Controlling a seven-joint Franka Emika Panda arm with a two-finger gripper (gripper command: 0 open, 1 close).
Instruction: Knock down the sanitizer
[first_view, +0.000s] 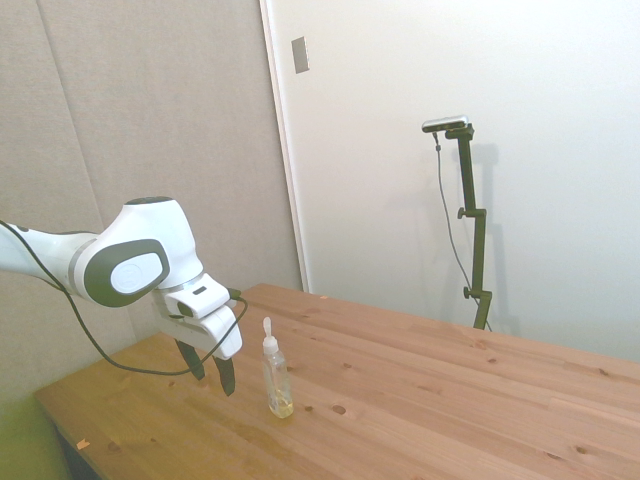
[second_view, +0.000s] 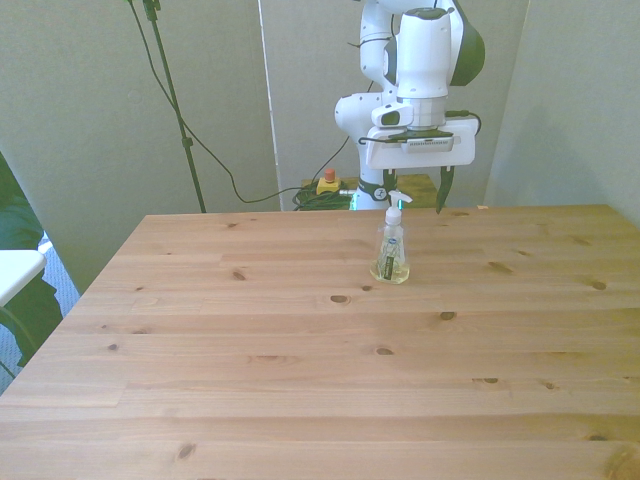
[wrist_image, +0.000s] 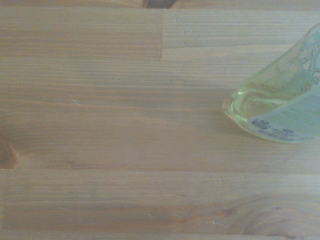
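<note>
Knotty wooden table (second_view: 300, 380), sanitizer (second_view: 392, 248) seemingly upright

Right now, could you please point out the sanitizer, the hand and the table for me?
sanitizer (first_view: 277, 380): side view, on the clear bottle body.
hand (first_view: 210, 372): side view, midway between the dark fingertips, which stand apart.
table (second_view: 300, 380): front view, on bare wooden boards.

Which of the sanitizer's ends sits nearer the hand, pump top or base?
The sanitizer's white pump top; the hand hangs beside it, above the table.
</note>
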